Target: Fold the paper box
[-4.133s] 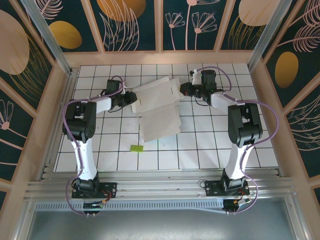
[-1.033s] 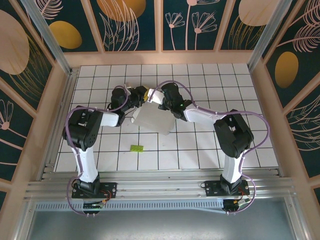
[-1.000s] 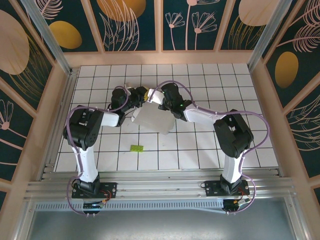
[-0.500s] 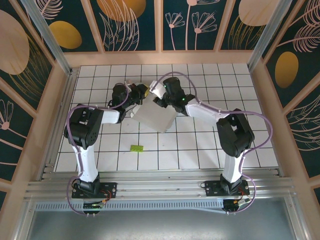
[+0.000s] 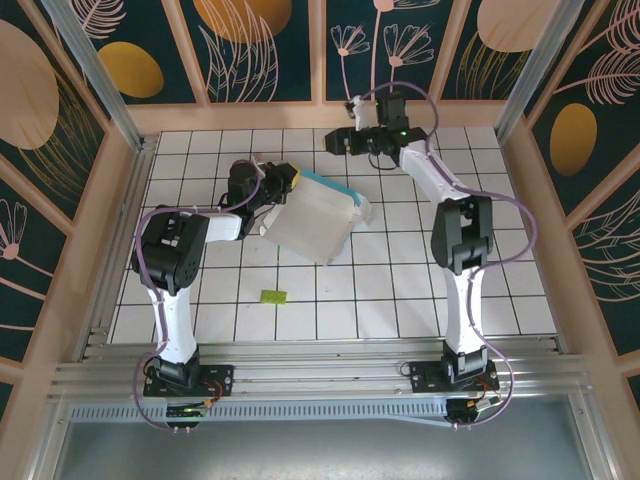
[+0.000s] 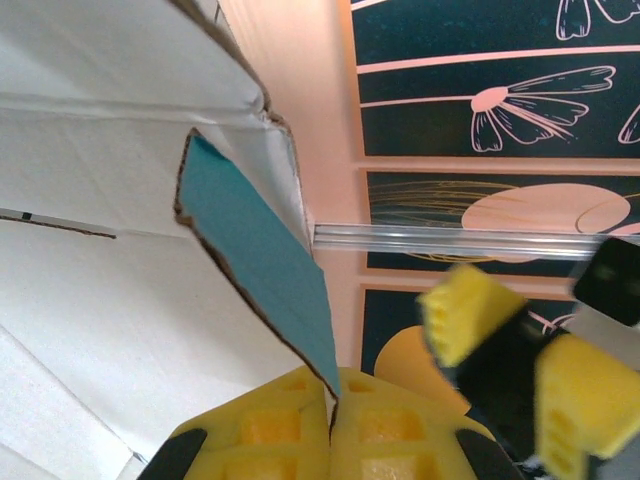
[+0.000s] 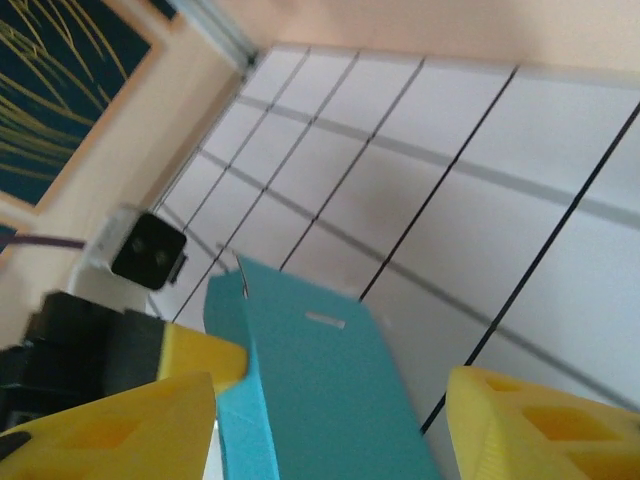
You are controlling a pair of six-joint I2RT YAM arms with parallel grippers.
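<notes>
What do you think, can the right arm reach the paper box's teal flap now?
Probably yes. The right gripper hangs open near the back wall, bare tiles between it and the teal flap of the paper box; the left gripper pinches the box's left corner, clear of that path.

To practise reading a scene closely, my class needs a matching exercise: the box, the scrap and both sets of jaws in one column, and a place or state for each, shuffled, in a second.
Column one:
1. box
2. scrap
3. left jaws
4. right jaws

Column two:
a. open, over the far tiles
b. white face up, teal strip along its far edge
c. shut on a teal flap
d. alone on a near tile

Pairs: 1-b, 2-d, 3-c, 4-a.
</notes>
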